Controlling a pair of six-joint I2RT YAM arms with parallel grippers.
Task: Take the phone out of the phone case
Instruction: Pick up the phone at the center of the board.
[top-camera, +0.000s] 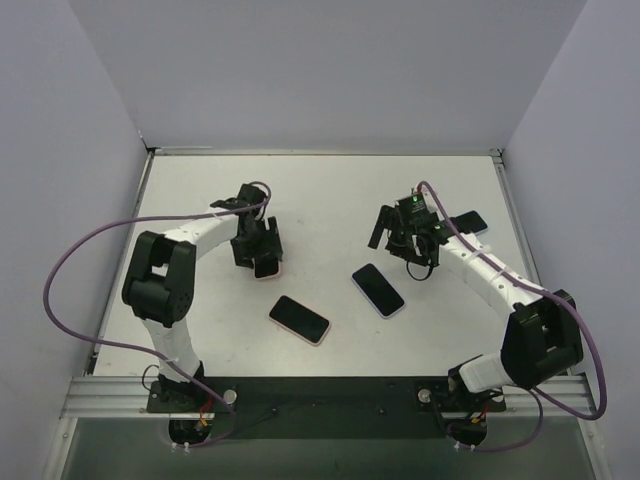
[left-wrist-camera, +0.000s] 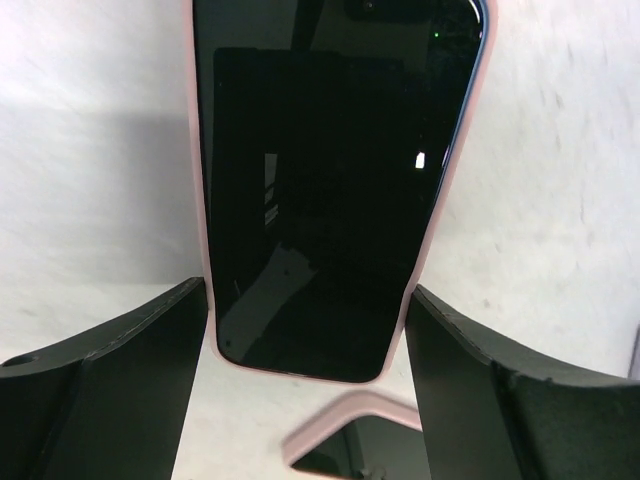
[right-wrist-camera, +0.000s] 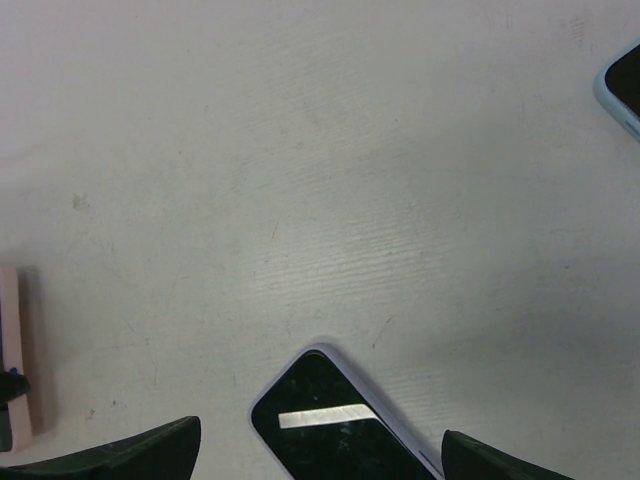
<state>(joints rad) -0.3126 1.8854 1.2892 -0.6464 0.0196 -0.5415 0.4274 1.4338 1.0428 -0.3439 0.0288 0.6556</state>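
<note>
Pink-cased phone (left-wrist-camera: 320, 180): held off the surface (left-wrist-camera: 90, 150), straight ahead of the left gripper (left-wrist-camera: 307, 300), long axis running away from it.
Left gripper: jaws set wide, astride the case's near end; it is gripped.
Right gripper (right-wrist-camera: 320, 432): spread wide, empty, well apart from that phone.
Nearer arm: left.

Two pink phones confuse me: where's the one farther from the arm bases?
From above, that pink-cased phone lies left of centre, between the left hand's fingers, beyond the other pink phone.
</note>
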